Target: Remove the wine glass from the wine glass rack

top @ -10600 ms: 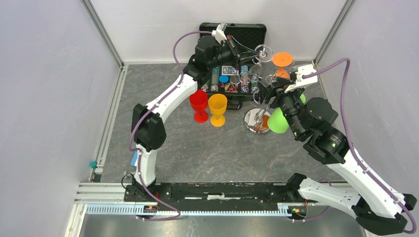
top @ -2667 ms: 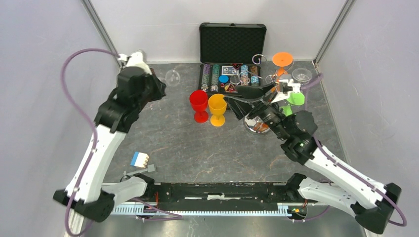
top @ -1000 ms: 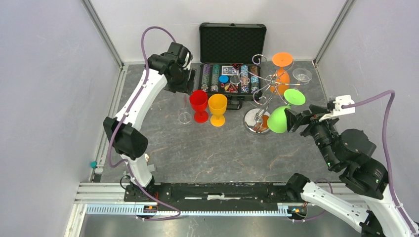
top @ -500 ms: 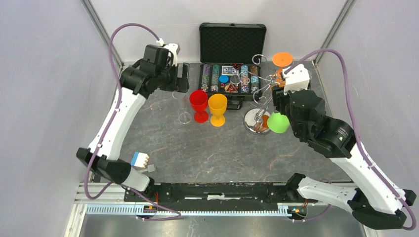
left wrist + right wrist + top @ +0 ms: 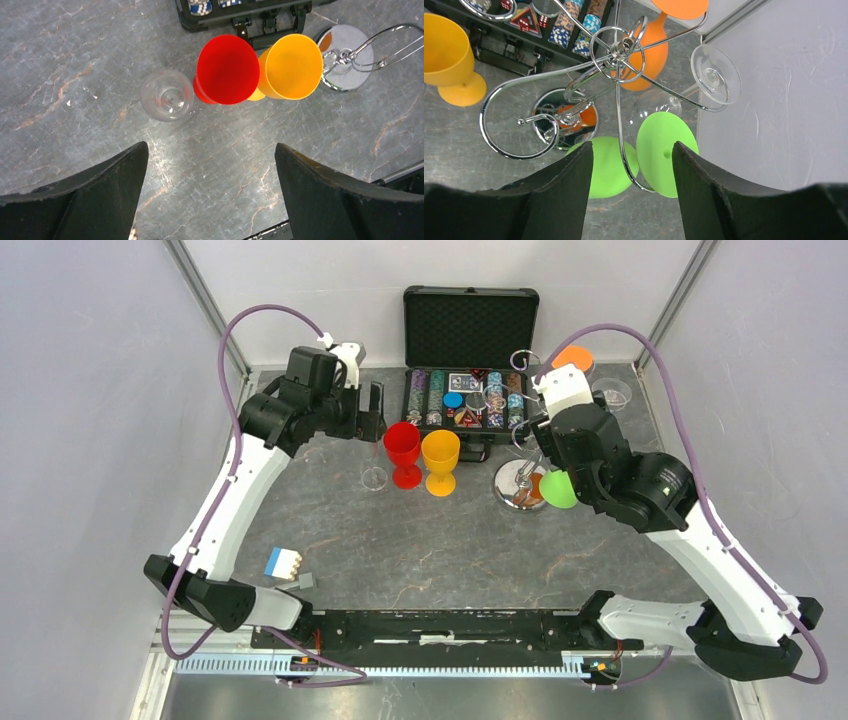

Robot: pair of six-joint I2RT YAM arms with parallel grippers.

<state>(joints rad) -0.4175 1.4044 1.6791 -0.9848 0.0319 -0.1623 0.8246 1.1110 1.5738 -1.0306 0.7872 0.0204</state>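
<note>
My left jaws are spread wide, holding and touching nothing; they look down at a slant on the grey table [image 5: 75, 60]. My right jaws stand partly apart, one finger on each side of the green wine glass [image 5: 609, 170]. In the right wrist view the finger at lower left meets its bowl and the other covers the edge of its foot, but I cannot tell whether the pads press on it

That green wine glass hangs upside down on the wine glass rack [image 5: 621, 47], its foot caught in a wire hook. Its bowl is down, and its long axis tilts from foot to bowl toward the lower left of the frame. The rack stands upright on its shiny round base, right of centre in the top view, just in front of the open black poker chip case [image 5: 470, 330]

I count one rack and six glasses. Three hang on the rack: the green one, an orange wine glass [image 5: 651, 45] and a clear wine glass [image 5: 714, 75]. Three stand upright on the table left of the rack: a red goblet [image 5: 227, 67], a yellow goblet [image 5: 292, 65] close beside it, and a second clear glass [image 5: 166, 95] just left of the red one
</note>
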